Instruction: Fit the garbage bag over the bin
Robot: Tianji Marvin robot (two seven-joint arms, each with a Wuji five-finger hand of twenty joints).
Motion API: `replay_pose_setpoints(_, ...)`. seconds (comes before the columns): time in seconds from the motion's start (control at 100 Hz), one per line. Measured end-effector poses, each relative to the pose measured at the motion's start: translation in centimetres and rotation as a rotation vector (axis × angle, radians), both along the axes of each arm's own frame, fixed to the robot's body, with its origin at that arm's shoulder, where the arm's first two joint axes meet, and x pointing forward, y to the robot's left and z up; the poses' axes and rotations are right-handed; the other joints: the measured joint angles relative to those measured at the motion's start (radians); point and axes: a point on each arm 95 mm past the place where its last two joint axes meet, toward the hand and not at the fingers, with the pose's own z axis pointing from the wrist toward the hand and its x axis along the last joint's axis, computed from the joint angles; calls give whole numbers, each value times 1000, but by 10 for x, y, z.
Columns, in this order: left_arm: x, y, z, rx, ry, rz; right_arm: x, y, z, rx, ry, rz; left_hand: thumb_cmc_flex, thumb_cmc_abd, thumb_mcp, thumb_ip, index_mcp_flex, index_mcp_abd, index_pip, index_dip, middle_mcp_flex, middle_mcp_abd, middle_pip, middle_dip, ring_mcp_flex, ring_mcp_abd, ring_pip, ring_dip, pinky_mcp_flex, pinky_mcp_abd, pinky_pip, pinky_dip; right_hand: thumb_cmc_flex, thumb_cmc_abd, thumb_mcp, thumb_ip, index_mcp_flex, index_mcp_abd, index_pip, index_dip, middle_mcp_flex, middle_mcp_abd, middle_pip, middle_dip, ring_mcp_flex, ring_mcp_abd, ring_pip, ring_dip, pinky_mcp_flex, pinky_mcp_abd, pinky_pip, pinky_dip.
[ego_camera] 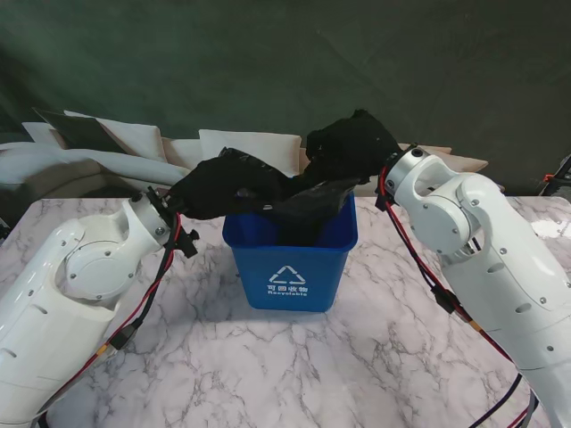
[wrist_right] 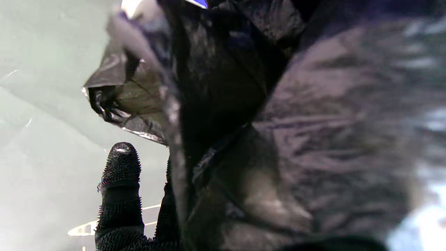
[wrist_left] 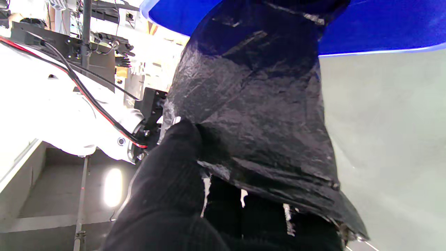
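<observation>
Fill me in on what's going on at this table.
A two-armed robot is fitting a black garbage bag over a blue recycling bin on the marble table. The left hand and right hand each grip part of the bag above the bin. The bag hangs into the opening; it isn't stretched over the rim yet.

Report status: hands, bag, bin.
Left hand and right hand both shut on bag. Bag bunched above bin, partly inside, rim uncovered. Nothing in the way.
</observation>
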Motion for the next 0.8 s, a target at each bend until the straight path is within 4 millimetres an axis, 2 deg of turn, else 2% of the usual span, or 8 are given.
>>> replay_pose_setpoints(0.22, -9, 5, -3, 28, -9, -37, 12, 1, 16, 48, -2, -92, 0, 0, 0, 0, 0, 0, 0, 0, 0, 0, 0, 0, 0, 0, 0, 0, 0, 0, 0, 0, 0, 0, 1, -7, 0, 0, 0, -4, 8, 1, 29, 32, 10, -1, 46, 15, 2, 2, 8, 1)
replay_pose_setpoints(0.46, -21, 16, -9, 42, -20, -46, 34, -1, 35, -3, -31, -141, 1, 2, 11, 0, -12, 1, -8, 0, 0, 0, 0, 0, 0, 0, 0, 0, 0, 0, 0, 0, -1, 0, -29, -19, 15, -12, 0, -15, 8, 1, 29, 33, 10, -2, 47, 15, 12, 2, 27, 2)
replay_pose_setpoints(0.66, -30, 26, -8, 28, -35, -41, 52, -5, 29, -32, -20, -197, 1, 2, 11, 0, -12, -9, -4, 11, -10, 4, -14, -1, -8, -1, -18, -3, 0, -3, 0, 0, 0, 10, -38, -19, 6, -26, -1, -27, 8, -8, 30, 33, 10, -6, 46, 14, 14, 2, 38, 3)
replay_pose_setpoints(0.8, -36, 30, -7, 17, -48, -42, 62, -10, 19, -44, -6, -232, 1, 2, 11, 0, -12, -10, -4, 14, -12, 8, -53, -14, -17, -1, -53, -29, 0, -9, 0, 0, -14, 12, -90, -19, 11, -64, -13, -45, 22, -22, 30, 23, 10, -12, 42, 12, 15, 2, 39, 3)
